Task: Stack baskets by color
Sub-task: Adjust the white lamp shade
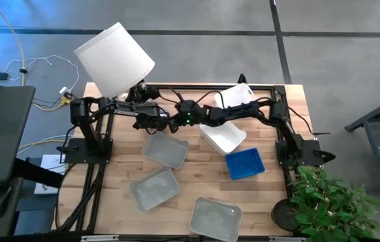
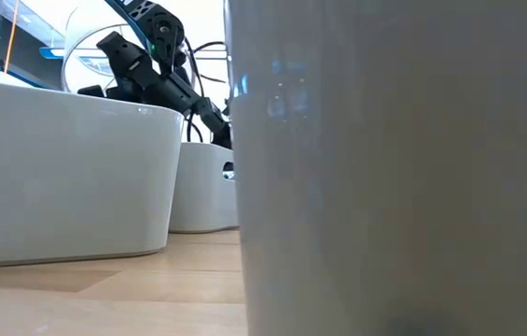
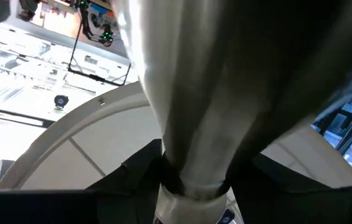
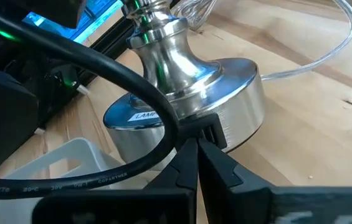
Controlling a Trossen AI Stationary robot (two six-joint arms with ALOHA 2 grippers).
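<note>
3 grey baskets [image 1: 165,150] | 1 blue basket [image 1: 245,163] | lampshade [image 1: 114,59] tilted

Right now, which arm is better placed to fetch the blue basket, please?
Probably the right: the blue basket lies on its side, the right hand shut and empty beside the lamp base, while the left hand clasps the lamp stem.

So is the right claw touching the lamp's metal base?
Touching: in the right wrist view the shut right gripper presses its tips against the lamp base.
</note>
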